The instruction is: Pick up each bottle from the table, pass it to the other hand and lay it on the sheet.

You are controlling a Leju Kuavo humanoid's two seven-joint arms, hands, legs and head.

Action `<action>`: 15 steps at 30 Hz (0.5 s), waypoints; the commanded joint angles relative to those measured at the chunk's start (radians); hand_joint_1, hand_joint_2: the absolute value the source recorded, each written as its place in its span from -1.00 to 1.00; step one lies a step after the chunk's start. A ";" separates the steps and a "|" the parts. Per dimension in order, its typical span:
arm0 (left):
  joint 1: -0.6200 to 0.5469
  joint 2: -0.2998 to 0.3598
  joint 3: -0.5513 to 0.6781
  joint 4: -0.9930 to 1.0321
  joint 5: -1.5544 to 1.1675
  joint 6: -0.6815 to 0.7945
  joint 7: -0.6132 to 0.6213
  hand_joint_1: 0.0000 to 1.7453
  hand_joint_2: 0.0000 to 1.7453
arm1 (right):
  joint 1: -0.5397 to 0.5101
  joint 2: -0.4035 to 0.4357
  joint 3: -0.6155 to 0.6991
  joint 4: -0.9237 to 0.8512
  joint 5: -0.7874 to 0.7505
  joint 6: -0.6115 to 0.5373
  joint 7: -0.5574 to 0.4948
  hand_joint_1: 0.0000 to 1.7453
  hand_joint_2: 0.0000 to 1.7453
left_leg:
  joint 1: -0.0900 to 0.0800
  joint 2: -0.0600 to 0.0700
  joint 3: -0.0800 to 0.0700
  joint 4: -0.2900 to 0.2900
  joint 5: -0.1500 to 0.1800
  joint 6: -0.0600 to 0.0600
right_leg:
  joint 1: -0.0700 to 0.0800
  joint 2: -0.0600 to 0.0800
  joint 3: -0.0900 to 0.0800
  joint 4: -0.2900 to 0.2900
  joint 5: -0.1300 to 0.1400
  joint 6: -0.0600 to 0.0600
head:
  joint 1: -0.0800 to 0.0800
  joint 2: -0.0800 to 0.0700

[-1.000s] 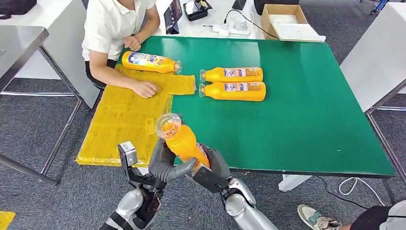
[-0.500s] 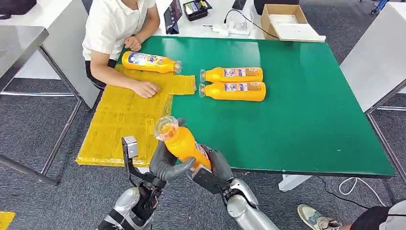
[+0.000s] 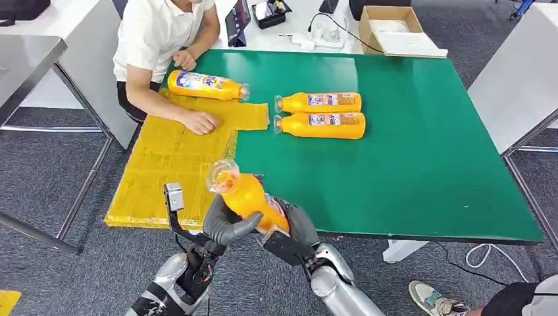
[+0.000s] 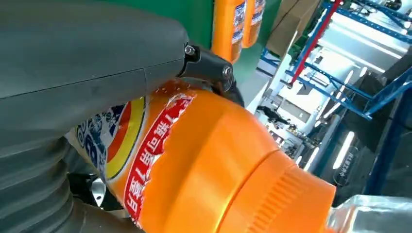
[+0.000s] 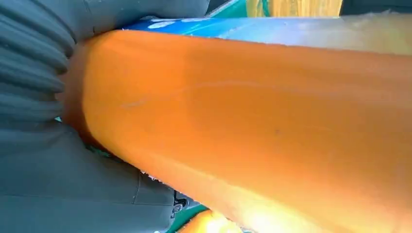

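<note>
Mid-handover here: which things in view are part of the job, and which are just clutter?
Job: held bottle, left hand, right hand, two table bottles, sheet bottle, sheet.
Clutter: cardboard box, power strip, black tray.

head: high on the body, facing forward and down over the green worktop point(image 3: 421, 164) | left wrist: tight behind its hand, pressed against the orange plastic bottle point(image 4: 204, 165) | right wrist: tighter yet on the same bottle point(image 5: 252, 121) | shared: that bottle point(image 3: 249, 197), in all three
</note>
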State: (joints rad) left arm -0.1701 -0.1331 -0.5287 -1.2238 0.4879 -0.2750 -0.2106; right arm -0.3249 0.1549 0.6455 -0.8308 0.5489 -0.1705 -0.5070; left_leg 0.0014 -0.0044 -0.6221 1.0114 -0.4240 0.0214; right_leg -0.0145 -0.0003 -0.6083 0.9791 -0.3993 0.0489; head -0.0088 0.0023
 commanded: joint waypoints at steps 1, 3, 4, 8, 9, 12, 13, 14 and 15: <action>-0.029 0.013 -0.074 0.051 -0.004 0.002 0.000 1.00 1.00 | -0.070 0.026 0.078 0.047 -0.004 -0.005 -0.015 -0.76 1.00 | 0.000 0.002 0.004 0.000 -0.002 -0.001 | 0.000 0.002 0.003 0.000 -0.001 -0.002 | 0.000 0.000; -0.025 0.015 -0.057 0.046 -0.028 0.046 -0.016 1.00 1.00 | -0.063 0.024 0.068 0.038 0.005 -0.045 0.000 -1.00 1.00 | 0.001 0.003 0.005 0.000 -0.003 -0.001 | 0.001 0.002 0.004 0.001 -0.002 -0.002 | 0.000 0.000; -0.024 0.015 -0.051 0.045 -0.034 0.058 -0.017 1.00 1.00 | -0.059 0.023 0.066 0.033 0.008 -0.057 0.001 -1.00 1.00 | 0.000 0.002 0.003 0.000 -0.001 -0.001 | 0.000 0.002 0.002 0.000 -0.001 -0.001 | 0.000 0.000; -0.026 0.020 -0.014 0.020 -0.099 0.145 -0.044 1.00 1.00 | -0.034 0.008 0.051 -0.024 0.032 -0.138 0.013 -1.00 1.00 | 0.000 0.001 0.002 0.000 -0.001 -0.001 | 0.000 0.000 0.002 0.000 -0.001 -0.001 | 0.000 0.000; -0.030 0.022 -0.002 0.011 -0.123 0.173 -0.053 1.00 1.00 | -0.022 0.001 0.045 -0.056 0.042 -0.176 -0.001 -1.00 1.00 | 0.001 0.001 0.004 0.000 -0.002 -0.001 | 0.001 0.000 0.004 0.000 -0.002 -0.002 | 0.000 0.000; -0.036 0.024 0.012 0.005 -0.123 0.172 -0.049 1.00 1.00 | -0.013 -0.006 0.046 -0.084 0.044 -0.172 0.002 -1.00 1.00 | 0.001 0.001 0.004 0.000 -0.002 -0.001 | 0.001 0.000 0.003 0.000 -0.002 -0.002 | 0.000 0.000; -0.036 0.024 0.012 0.005 -0.123 0.172 -0.049 1.00 1.00 | -0.013 -0.006 0.046 -0.084 0.044 -0.172 0.002 -1.00 1.00 | 0.000 0.000 0.004 0.000 -0.001 -0.001 | 0.001 0.000 0.003 0.000 -0.001 -0.002 | 0.000 0.000; -0.034 0.023 0.011 0.006 -0.123 0.172 -0.049 1.00 1.00 | -0.012 -0.005 0.046 -0.084 0.044 -0.172 0.003 -1.00 1.00 | 0.000 0.000 0.002 -0.001 -0.001 -0.001 | 0.001 0.000 0.002 -0.001 -0.001 -0.001 | 0.000 0.000; -0.034 0.023 0.011 0.006 -0.123 0.172 -0.049 1.00 1.00 | -0.012 -0.005 0.046 -0.084 0.044 -0.172 0.003 -1.00 1.00 | 0.001 0.001 0.008 0.000 -0.003 -0.002 | 0.001 0.000 0.008 0.000 -0.003 -0.003 | 0.000 0.000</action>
State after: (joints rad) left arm -0.1739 -0.1328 -0.5280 -1.2310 0.3724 -0.1087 -0.2605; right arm -0.3249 0.1774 0.6607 -0.8762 0.5913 -0.3369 -0.5058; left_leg 0.0014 -0.0042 -0.6222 1.0114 -0.4240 0.0214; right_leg -0.0145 -0.0002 -0.6087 0.9790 -0.3994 0.0488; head -0.0088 0.0023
